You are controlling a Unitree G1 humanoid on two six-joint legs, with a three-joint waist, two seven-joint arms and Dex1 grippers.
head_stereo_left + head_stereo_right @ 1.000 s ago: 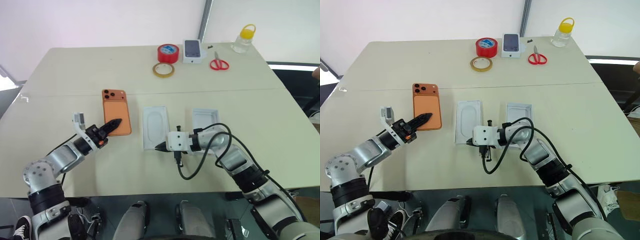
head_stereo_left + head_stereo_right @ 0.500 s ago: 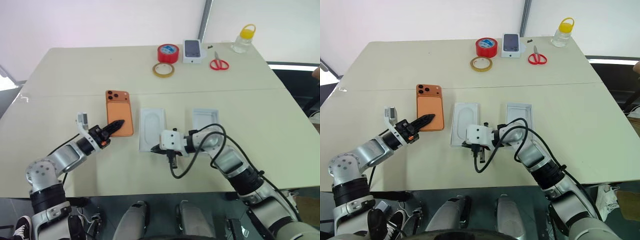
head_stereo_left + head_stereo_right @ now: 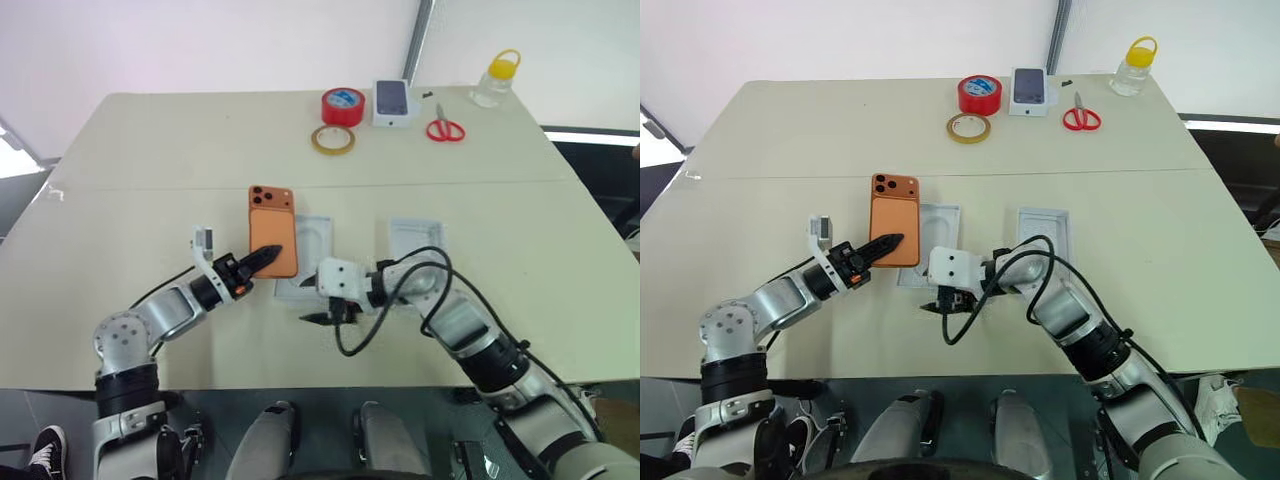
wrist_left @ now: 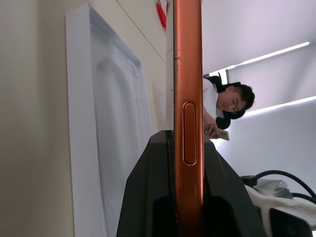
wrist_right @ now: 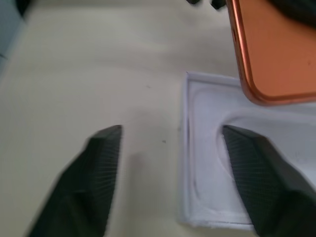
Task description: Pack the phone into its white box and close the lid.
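Phone point(image 3: 272, 230) pinched in left fingers point(image 3: 262, 260) hides part of white insert point(image 3: 312, 240); right fingers point(image 5: 98, 163) spread.

The beige surface point(image 3: 150, 160) carries, along its far edge, red tape point(image 3: 343, 105), a clear tape ring point(image 3: 331, 139), a small phone-printed box point(image 3: 394, 102), red scissors point(image 3: 445, 128) and a yellow-capped bottle point(image 3: 497, 78). Near the front edge lie a white insert point(image 3: 310, 255) and the white box point(image 3: 417, 240).

Red tape roll point(image 3: 343, 105), scissors point(image 3: 445, 128), possibly a jar point(image 3: 497, 78).
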